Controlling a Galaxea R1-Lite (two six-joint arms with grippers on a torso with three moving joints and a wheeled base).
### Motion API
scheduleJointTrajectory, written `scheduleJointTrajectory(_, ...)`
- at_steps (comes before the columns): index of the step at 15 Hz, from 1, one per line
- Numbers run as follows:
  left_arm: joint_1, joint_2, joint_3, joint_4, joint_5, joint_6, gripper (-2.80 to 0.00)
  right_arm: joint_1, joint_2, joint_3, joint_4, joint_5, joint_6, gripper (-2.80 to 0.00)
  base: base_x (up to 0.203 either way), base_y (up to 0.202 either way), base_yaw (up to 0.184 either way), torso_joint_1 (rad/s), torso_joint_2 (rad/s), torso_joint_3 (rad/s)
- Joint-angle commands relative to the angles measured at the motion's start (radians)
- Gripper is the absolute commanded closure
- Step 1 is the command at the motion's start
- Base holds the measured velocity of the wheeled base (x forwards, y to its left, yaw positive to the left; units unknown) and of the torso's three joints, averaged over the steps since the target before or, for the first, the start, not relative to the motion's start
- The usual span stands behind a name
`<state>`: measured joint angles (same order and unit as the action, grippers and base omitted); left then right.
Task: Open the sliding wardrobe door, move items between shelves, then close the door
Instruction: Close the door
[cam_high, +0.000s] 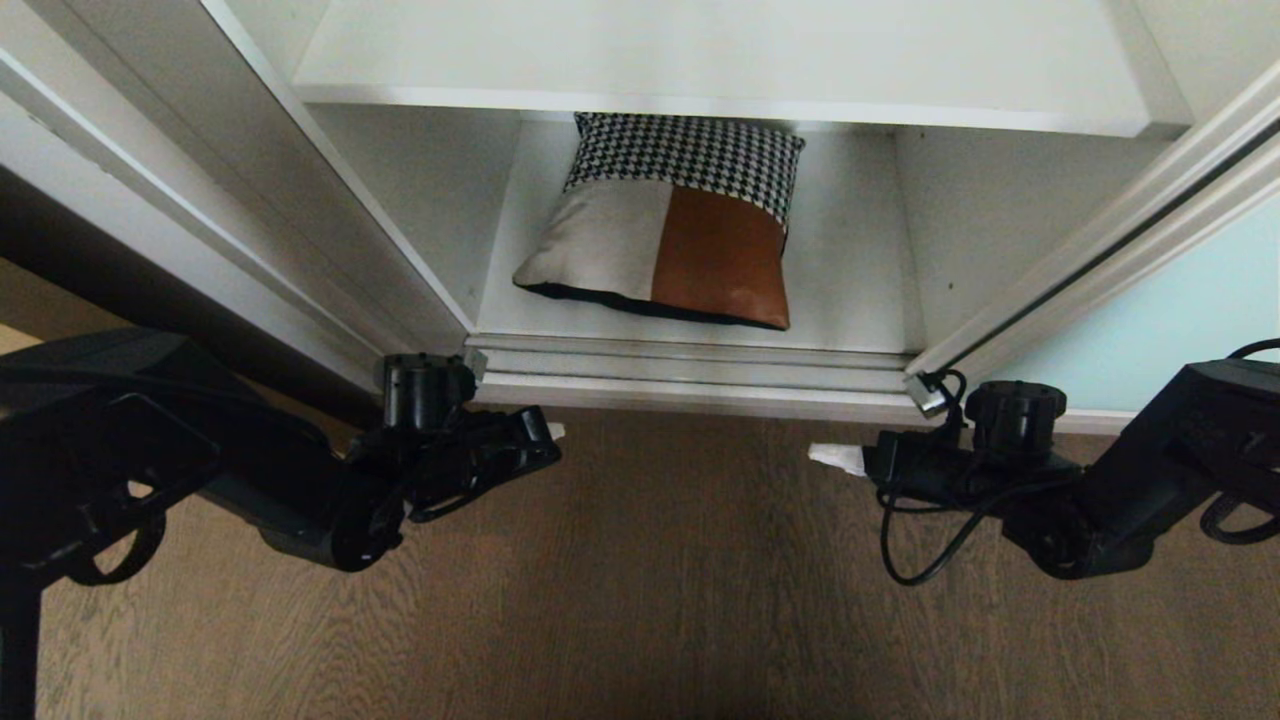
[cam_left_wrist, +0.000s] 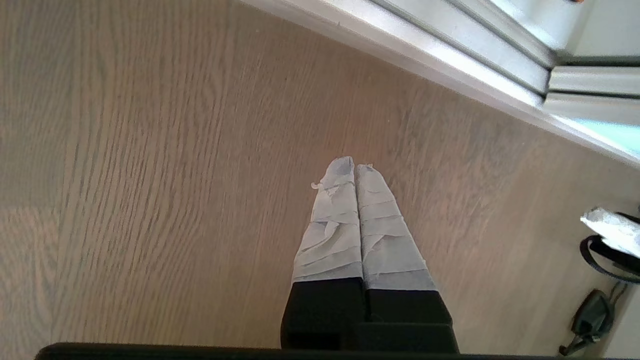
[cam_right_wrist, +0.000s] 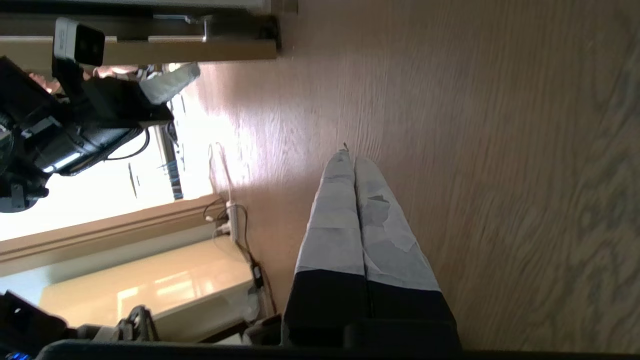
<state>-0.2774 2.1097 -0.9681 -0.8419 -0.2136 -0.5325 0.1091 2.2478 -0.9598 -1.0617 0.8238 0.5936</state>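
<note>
We see the wardrobe open: the sliding wardrobe door (cam_high: 1190, 300) is pushed off to the right. The cushion (cam_high: 665, 225) lies flat on the bottom shelf (cam_high: 850, 290), under the upper shelf (cam_high: 700, 60), w/ its houndstooth panel toward the back. Our left claw (cam_left_wrist: 356, 172) and right claw (cam_right_wrist: 352, 162) hang low over the wood floor (cam_high: 640, 580) in front of the wardrobe, tips facing each other, well apart. Both are pinched tight, taped fingers touching, holding nothing.
</note>
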Motion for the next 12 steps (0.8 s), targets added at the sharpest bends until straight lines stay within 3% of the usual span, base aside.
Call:
scheduleJointTrajectory(1,0.0,-0.04,0.039,-0.005,-0.002,-0.004,0.0,0.004,-0.038,0.033,-0.006,0.005,0.003,0.0,0.0,0.0,0.0,0.0,0.0,0.0)
scheduleJointTrajectory(5,-0.004,-0.167,0.145,0.016,-0.003,-0.007,0.0,0.018,-0.133,0.142,-0.004,0.002,0.005,0.0,0.0,0.0,0.0,0.0,0.0,0.0)
scheduleJointTrajectory(8,-0.014,-0.297,0.265,0.093,-0.002,-0.013,0.0,0.048,-0.218,0.269,-0.004,-0.007,0.005,0.0,0.0,0.0,0.0,0.0,0.0,0.0)
scheduleJointTrajectory(10,-0.022,-0.393,0.32,0.121,0.022,-0.013,0.0,0.086,-0.286,0.36,-0.004,-0.074,0.003,0.0,0.0,0.0,0.0,0.0,0.0,0.0)
scheduleJointTrajectory(12,-0.029,-0.505,0.332,0.199,0.094,-0.001,0.0,0.119,-0.369,0.431,-0.003,-0.167,-0.013,0.0,0.0,0.0,0.0,0.0,0.0,0.0)
